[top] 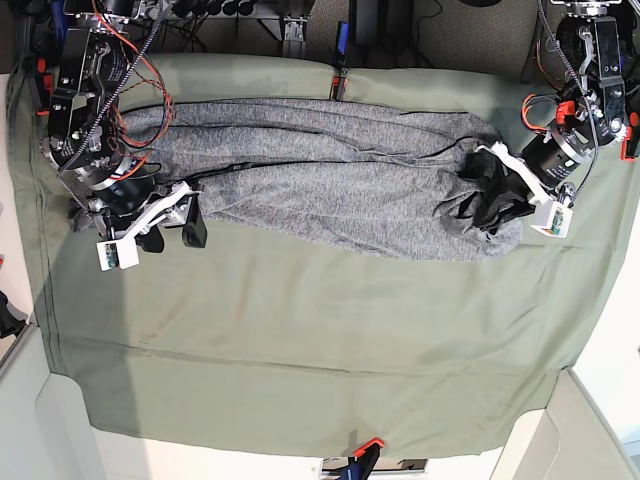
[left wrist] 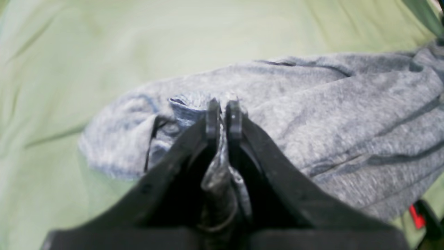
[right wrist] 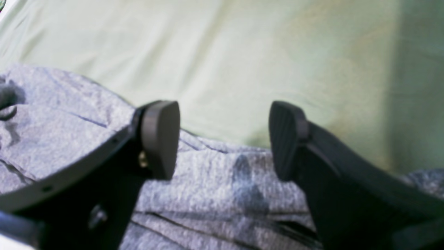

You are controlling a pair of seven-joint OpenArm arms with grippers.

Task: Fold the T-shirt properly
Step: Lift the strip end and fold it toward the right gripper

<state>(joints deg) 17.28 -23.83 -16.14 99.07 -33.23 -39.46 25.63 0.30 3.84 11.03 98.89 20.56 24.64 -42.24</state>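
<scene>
The heather-grey T-shirt point(top: 320, 180) lies bunched in a long band across the far half of the table. At its right end in the base view, my left gripper point(top: 482, 205) is shut on a pinched ridge of the fabric. The left wrist view shows the fingertips of the left gripper point(left wrist: 223, 111) pressed together with T-shirt point(left wrist: 329, 104) cloth caught between them. My right gripper point(top: 172, 236) stands open at the shirt's other end, by its near edge. In the right wrist view, the right gripper point(right wrist: 223, 139) hovers wide over the T-shirt point(right wrist: 215, 187) hem, holding nothing.
An olive-green table cloth point(top: 300, 340) covers the table and shows wrinkles toward the front. An orange clamp point(top: 362, 447) pins it at the front edge, and a blue clamp point(top: 340, 60) at the back. Loose wires hang by the arm at the left point(top: 120, 60).
</scene>
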